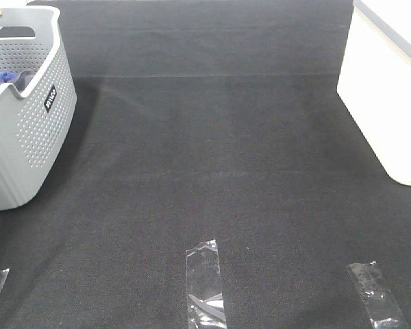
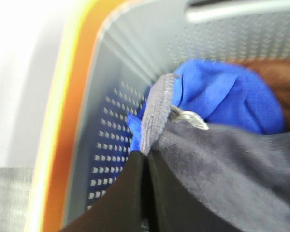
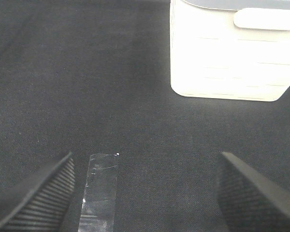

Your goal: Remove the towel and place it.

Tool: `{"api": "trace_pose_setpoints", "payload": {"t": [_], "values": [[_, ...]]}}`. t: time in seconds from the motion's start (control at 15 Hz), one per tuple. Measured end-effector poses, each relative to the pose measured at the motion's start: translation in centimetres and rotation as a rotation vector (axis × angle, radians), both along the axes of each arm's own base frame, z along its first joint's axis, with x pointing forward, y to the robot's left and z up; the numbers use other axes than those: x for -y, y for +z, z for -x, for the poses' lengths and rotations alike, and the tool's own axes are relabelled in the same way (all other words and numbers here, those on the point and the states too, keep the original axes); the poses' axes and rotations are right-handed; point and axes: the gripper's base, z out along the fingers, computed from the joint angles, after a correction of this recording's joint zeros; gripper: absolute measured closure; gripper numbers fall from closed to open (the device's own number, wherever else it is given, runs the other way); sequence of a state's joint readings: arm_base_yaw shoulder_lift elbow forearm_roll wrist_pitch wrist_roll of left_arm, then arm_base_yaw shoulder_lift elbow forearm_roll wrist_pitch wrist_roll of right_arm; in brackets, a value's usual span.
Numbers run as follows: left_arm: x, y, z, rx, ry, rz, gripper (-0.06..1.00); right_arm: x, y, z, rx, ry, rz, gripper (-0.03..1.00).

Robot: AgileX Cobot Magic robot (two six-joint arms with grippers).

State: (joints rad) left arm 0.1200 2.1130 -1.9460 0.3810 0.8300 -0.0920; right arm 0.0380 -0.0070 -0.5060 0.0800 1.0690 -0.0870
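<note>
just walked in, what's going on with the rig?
The left claw is shut on the hem of the greyish towel inside the grey perforated basket, next to a blue cloth. The towel is not yet lifted out. The right claw hangs open and empty over the black mat, facing the white bin.

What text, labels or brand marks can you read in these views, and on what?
On the grey basket wall, a black tag: white lettering, too small and tilted to read.
Beside the towel hem, a white tag: blurred, nothing legible.
On the white bin and tape strips: no text visible.
</note>
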Motion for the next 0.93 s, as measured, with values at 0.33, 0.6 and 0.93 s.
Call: {"api": "trace_pose_setpoints", "payload": {"t": [0.33,0.6,0.93], "values": [[3.4,7.7,2.8,0.130,-0.146,-0.040,0.94,0.0,0.0,0.0,0.000,0.000,0.000,0.22],[9.0,13.5,6.1,0.239,-0.337,-0.100,0.94,0.0,0.0,0.0,0.000,0.000,0.000,0.22],[14.0,15.9,8.5,0.281,-0.499,-0.086,0.94,0.0,0.0,0.0,0.000,0.001,-0.001,0.22]]}}
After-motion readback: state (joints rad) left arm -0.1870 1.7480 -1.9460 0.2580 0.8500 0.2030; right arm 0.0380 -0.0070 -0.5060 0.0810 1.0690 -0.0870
